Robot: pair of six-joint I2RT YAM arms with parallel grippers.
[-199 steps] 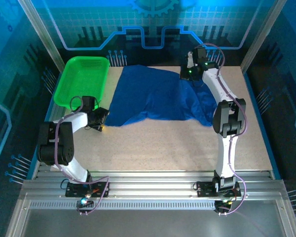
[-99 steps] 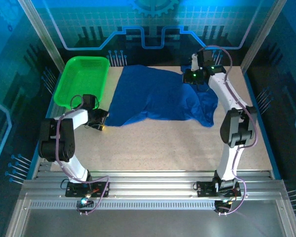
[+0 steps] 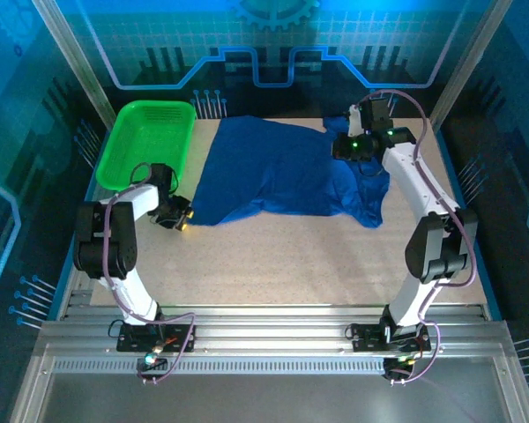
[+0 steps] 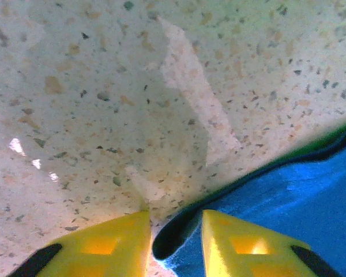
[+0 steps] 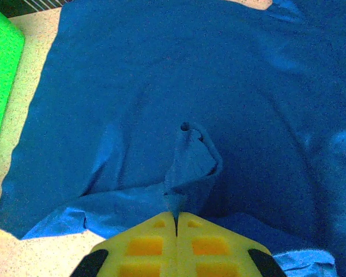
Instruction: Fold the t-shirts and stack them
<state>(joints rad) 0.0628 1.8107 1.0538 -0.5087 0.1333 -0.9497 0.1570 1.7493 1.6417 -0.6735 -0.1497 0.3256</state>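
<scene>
Right gripper [image 5: 176,217] has its yellow fingers pressed together on a pinch of the blue t-shirt [image 5: 161,75], and the cloth rises from the fingertips in a small peaked ridge. From above, this gripper [image 3: 342,148] sits at the far right part of the t-shirt [image 3: 273,172], which lies spread across the far half of the desk [image 3: 291,256], its near edge wavy and its right side bunched into folds. No print shows on the upward face. The left gripper [image 3: 178,217] sits low at the t-shirt's near left corner, just beside the green basket [image 3: 145,141], which stands at the far left of the desk. In the left wrist view this gripper [image 4: 176,222] is narrowly parted, with a curled edge of the t-shirt [image 4: 288,213] lying in the gap; the cloth touches the right-hand finger, while a sliver of speckled desk [image 4: 104,86] shows beside the other finger. A corner of the basket [image 5: 0,75] appears at the left edge of the right wrist view.
</scene>
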